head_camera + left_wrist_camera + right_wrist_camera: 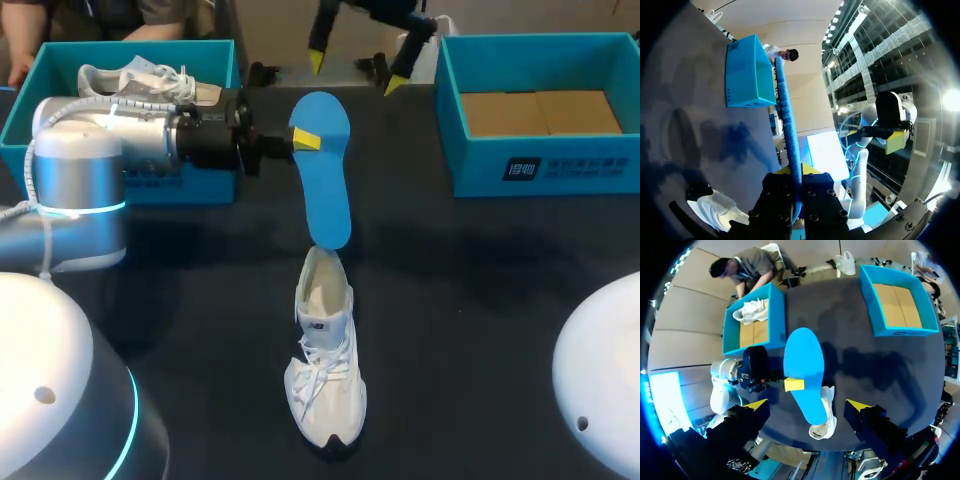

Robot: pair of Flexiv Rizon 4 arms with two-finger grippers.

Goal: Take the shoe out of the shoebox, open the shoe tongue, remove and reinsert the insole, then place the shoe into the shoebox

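Left gripper (300,141) is pinching the blue insole (322,175) over the sneaker (326,372).
Right gripper (355,70) is hovering wide, probably awaiting reinsertion.

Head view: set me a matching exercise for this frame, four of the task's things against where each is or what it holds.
Things:
1. blue insole
2. shoe on the table
3. left shoebox
4. right shoebox

States:
a. holds a second white shoe
b. gripped by the left gripper, up off the tabletop
c. shows only its brown cardboard floor
d. lies laces up near the middle of the dark tabletop

Pairs: 1-b, 2-d, 3-a, 4-c
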